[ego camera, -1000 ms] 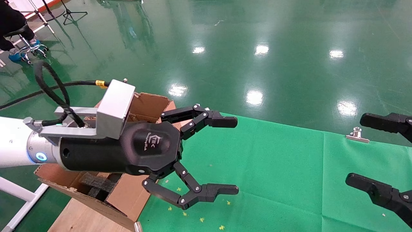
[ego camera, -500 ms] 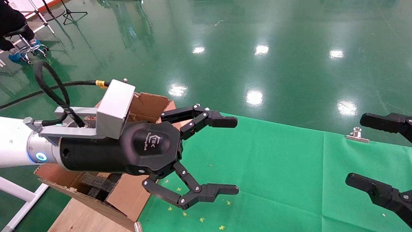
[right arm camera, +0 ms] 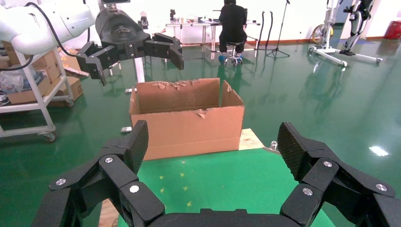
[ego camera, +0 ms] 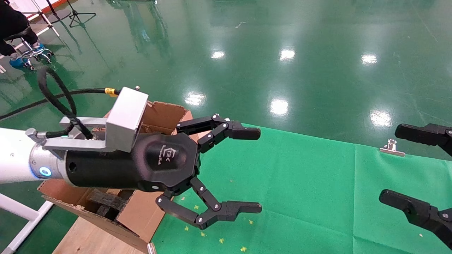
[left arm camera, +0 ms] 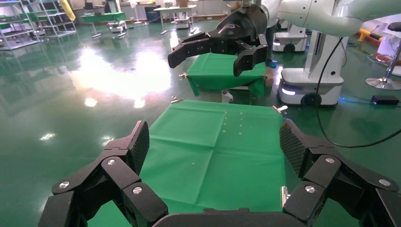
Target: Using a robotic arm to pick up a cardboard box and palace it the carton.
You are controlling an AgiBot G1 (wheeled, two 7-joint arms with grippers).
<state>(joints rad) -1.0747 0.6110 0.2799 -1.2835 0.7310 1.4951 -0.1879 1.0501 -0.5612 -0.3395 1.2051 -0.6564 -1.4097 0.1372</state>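
1. Our left robotic arm point(ego camera: 21, 158) reaches over the middle of the carton point(ego camera: 141, 211), and its end effector point(ego camera: 259, 171) hangs spread wide and empty above the green cloth point(ego camera: 300, 197) on the worktop.
2. Our right end effector point(ego camera: 388, 164) sits at the far right edge of the cloth, fingers also spread, holding nothing.
3. The carton stands at the left end of the worktop, its torn flaps up, with black foam point(ego camera: 106, 203) showing inside; the right wrist view shows it upright point(right arm camera: 187, 118).
4. We can see the cardboard box in the head and right wrist views.
5. A metal clip point(ego camera: 392, 148) rests on the cloth's far edge.
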